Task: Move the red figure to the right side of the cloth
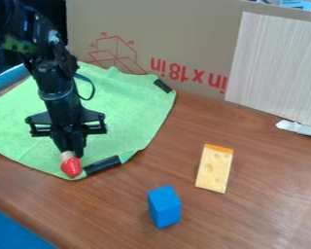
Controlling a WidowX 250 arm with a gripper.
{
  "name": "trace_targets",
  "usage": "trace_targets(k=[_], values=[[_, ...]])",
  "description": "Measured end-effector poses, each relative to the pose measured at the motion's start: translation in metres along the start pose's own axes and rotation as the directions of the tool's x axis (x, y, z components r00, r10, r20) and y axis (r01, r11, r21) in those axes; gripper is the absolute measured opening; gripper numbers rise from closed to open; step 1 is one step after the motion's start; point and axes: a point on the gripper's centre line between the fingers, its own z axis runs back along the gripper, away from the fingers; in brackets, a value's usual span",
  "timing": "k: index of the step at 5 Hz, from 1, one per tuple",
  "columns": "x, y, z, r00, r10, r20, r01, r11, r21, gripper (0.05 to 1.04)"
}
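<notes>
Judging it partway, we have the red figure [71,167] at the near edge of the cloth [132,104], its pale end pinched by the gripper [70,151]; grasp looks done, setting it down on the right side is left. We log a smooth, flat-faced blue block [164,206], wood-grain table [262,209], flat cheese slice [214,169] with round holes, fuzzy green fabric, printed cardboard [164,24].

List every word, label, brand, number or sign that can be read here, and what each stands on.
"in x 18 in": red, upside down, on the cardboard; anything before it would be behind the pale board.
Small red marks around the box drawing: too small to read.
Blue-and-white item, top right: any print is too small to read.
</notes>
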Motion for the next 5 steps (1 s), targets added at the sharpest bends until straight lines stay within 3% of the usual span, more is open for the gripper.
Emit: trace_targets(k=[1, 2, 3, 4, 5], values=[[0.001, -0.002, 0.005, 1.0, -0.014, 0.014, 0.014, 1.0, -0.01, 0.056], [0.001, -0.002, 0.016, 0.999, -0.033, 0.025, 0.034, 0.999, -0.012, 0.059], [0.007, -0.007, 0.034, 0.995, -0.074, 0.06, 0.074, 0.997, 0.005, 0.128], [0.004, -0.012, 0.043, 0.995, -0.057, 0.084, 0.059, 0.998, -0.028, 0.322], [-0.008, -0.009, 0.039, 0.998, -0.029, 0.059, 0.032, 0.999, -0.042, 0.619]])
